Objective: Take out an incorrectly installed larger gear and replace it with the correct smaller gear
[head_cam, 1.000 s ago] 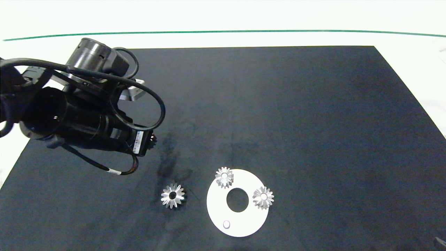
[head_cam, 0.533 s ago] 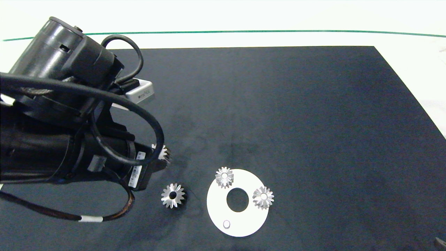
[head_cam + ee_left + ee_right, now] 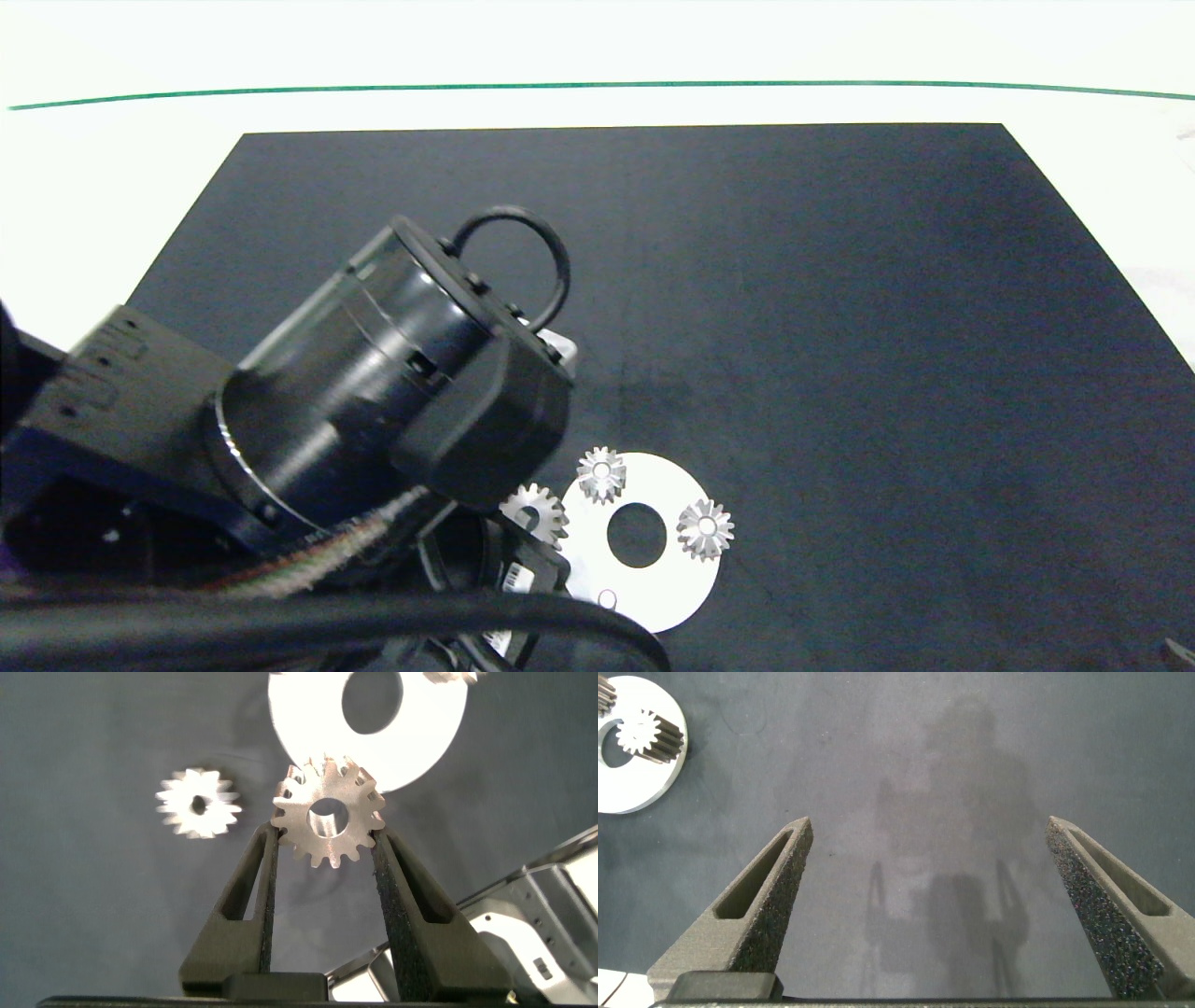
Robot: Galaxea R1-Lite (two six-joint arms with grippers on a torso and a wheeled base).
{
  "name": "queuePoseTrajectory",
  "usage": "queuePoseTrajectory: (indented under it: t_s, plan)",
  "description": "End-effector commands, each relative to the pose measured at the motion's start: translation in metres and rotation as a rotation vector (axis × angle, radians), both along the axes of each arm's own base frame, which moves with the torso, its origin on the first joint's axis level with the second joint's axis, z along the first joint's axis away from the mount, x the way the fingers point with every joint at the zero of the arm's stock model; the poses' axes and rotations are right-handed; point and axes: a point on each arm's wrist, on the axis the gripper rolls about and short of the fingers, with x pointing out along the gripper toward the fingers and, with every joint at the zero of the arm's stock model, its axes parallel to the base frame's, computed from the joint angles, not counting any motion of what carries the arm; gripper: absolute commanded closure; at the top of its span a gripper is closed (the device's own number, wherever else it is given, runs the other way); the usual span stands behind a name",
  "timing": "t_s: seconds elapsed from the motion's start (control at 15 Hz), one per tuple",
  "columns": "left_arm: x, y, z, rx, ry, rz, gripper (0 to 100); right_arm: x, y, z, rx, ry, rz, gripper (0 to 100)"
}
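I am holding the smaller gear [image 3: 328,813] in the left gripper [image 3: 327,845], its two fingers pinching the toothed rim from opposite sides with the flat bright face turned up toward the wrist camera. In the head view this gear [image 3: 533,511] is hanging just beside the near-left edge of the white disc [image 3: 653,597]. I am judging it to be solid metal: stiff, fairly heavy for its size, and slick. The pads are biting only on tooth tips, so it could twist or slip if I tilt it; a grip across the teeth, kept level, looks like the right hold.

The small peg [image 3: 607,599] near the disc's closest edge is standing bare, and I am taking that as the seat for this gear. The larger gear [image 3: 197,804] is lying on the black mat [image 3: 840,280] off to the side of the disc, apart from it. Two other silver gears [image 3: 601,473] [image 3: 705,528] are sitting on the disc beyond its centre hole [image 3: 637,535], so the approach to the peg from the near side is open.

The right gripper [image 3: 924,835] is hovering over bare mat with its jaws spread wide and empty, well away from the disc [image 3: 635,775]. Farther back the mat is running clear to its far edge.
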Motion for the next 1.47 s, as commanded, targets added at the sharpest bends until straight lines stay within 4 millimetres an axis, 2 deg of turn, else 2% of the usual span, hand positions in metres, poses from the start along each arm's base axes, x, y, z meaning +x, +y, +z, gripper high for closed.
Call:
queuePoseTrajectory:
  t_s: [0.07, 0.27, 0.6, 0.87, 1.47]
  plan:
    - [-0.01, -0.033, -0.024, 0.082, 0.034, -0.067, 81, 0.0, 0.0, 0.0, 0.0, 0.003, 0.001, 0]
    - [-0.005, -0.051, -0.041, 0.137, -0.01, -0.035, 81, 0.0, 0.0, -0.001, 0.0, 0.005, 0.003, 0]
    - [-0.006, -0.068, -0.052, 0.159, -0.008, -0.063, 81, 0.0, 0.0, -0.001, 0.0, 0.002, 0.003, 0]
    - [-0.001, -0.071, -0.062, 0.225, -0.053, -0.021, 81, 0.0, 0.0, -0.001, 0.002, 0.002, 0.004, 0]
    - [-0.003, -0.064, -0.071, 0.264, -0.045, -0.012, 81, 0.0, 0.0, -0.001, 0.002, 0.001, 0.004, 0]
